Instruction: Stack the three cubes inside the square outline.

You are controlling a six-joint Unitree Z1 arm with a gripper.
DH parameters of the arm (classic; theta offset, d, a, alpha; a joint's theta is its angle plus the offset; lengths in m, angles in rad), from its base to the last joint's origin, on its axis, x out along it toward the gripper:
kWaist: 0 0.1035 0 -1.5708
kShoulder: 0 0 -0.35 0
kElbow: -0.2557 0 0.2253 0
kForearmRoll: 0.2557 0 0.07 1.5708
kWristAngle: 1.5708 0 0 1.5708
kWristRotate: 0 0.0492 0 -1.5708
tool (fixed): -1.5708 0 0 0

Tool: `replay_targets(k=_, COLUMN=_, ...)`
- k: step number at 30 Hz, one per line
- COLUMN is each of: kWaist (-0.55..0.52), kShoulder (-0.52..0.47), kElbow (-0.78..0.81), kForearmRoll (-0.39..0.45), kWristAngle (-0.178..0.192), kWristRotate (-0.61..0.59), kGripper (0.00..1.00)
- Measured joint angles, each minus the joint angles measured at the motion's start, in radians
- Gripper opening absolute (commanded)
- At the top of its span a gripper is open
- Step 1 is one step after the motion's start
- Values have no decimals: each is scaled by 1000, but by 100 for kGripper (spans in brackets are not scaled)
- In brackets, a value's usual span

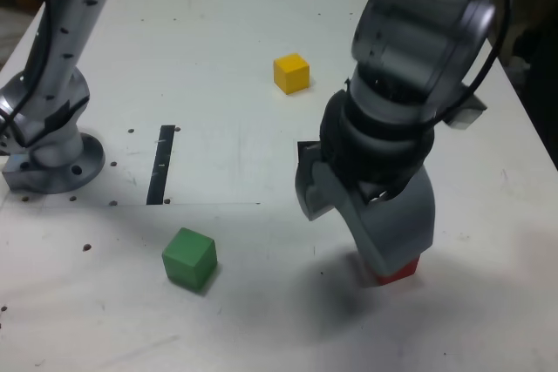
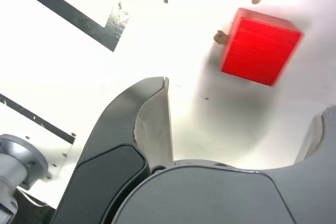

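Above the red cube [image 2: 260, 46], end effector [image 2: 247, 114] jaws spread.

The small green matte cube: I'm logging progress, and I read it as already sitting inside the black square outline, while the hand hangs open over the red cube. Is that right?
Not quite. The small green matte cube sits on the bare white table, well away from the black square outline, as the exterior view shows. The rest holds: the hand hangs open over the red cube.

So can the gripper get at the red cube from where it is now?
Probably yes: the gripper hangs open just above the red cube, and nothing lies between its fingers and the cube.
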Motion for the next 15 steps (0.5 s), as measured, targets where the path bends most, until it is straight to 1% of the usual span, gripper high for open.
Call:
replay_targets(k=5, kWaist=-9, kShoulder=12, kElbow=5, kForearmRoll=-44, kWristAngle=5, kWristRotate=0, kGripper=95)
replay_targets(k=10, kWaist=-9, kShoulder=42, kElbow=5, kForearmRoll=-92, kWristAngle=5, kWristRotate=-1, kGripper=89)
replay_targets(k=15, kWaist=-9, kShoulder=53, kElbow=16, kForearmRoll=-112, kWristAngle=27, kWristRotate=-4, kGripper=85)
